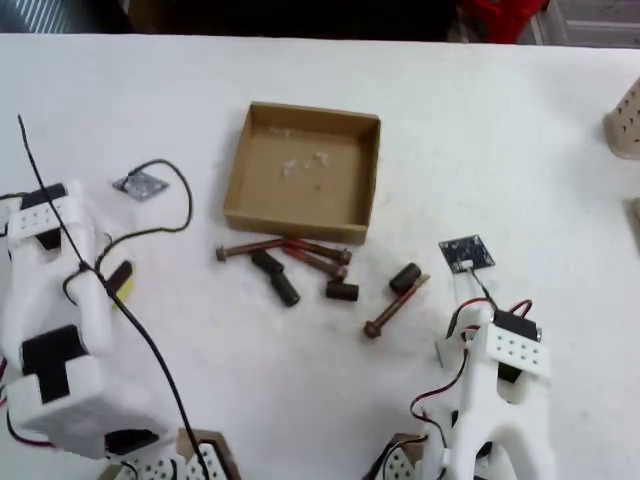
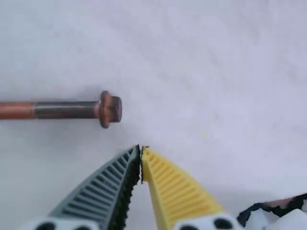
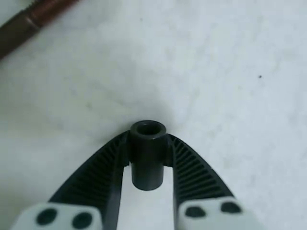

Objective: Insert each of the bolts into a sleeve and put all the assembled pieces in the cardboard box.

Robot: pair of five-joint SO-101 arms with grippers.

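Note:
The cardboard box (image 1: 300, 170) stands open in the middle of the table. In front of it lie several copper bolts (image 1: 255, 246) and black sleeves (image 1: 275, 277); one bolt (image 1: 393, 310) and one sleeve (image 1: 405, 277) lie apart to the right. My left gripper (image 2: 140, 152) is shut on nothing, low over the table, with a bolt head (image 2: 110, 109) just beyond its tip. Its yellow finger (image 1: 121, 279) shows at the right in its wrist view. My right gripper (image 3: 147, 143) is shut on a black sleeve (image 3: 147, 155), bore facing outward. A bolt shaft (image 3: 29, 19) lies farther off.
The white left arm (image 1: 60, 330) fills the near left side, with black cables looping off it. The right arm (image 1: 500, 380) stands at the near right. Two small circuit boards (image 1: 140, 184) (image 1: 465, 252) are mounted on the arms. A pale perforated object (image 1: 625, 120) sits at the far right edge.

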